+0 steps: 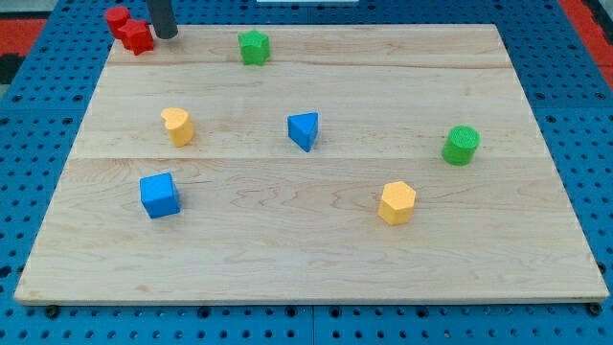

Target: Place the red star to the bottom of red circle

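my tip (166,35): plain rod end, holds nothing, at board's (316,259) top-left corner
red star (137,37): touching or just beside tip, on its left
red circle (117,19): just beyond star, up-left of tip, touching star
green star (254,46): right of tip
yellow heart (177,126): below tip
blue triangle (304,130): down-right
blue cube (159,195): farther below
yellow hexagon (397,202), green cylinder (461,145): far down-right

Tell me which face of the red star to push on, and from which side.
No gripping here, only pushing. The red star touches the red circle on its lower right; my tip sits just right of the star. I'd probably move to the star's upper-right edge and push toward the view's bottom-left, sliding it below the circle.
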Available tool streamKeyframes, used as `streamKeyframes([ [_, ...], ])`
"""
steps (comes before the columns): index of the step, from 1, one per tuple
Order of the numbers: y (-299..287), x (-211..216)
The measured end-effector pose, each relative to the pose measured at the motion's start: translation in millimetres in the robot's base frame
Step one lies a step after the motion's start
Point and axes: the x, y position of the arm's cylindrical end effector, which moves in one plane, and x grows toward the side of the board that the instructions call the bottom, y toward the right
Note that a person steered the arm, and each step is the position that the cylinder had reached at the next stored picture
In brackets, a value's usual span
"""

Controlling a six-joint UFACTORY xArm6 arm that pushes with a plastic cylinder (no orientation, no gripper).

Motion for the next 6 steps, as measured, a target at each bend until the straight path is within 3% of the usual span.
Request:
streamKeyframes([
  [5,-42.9,2.2],
  [6,-0.6,6.6],
])
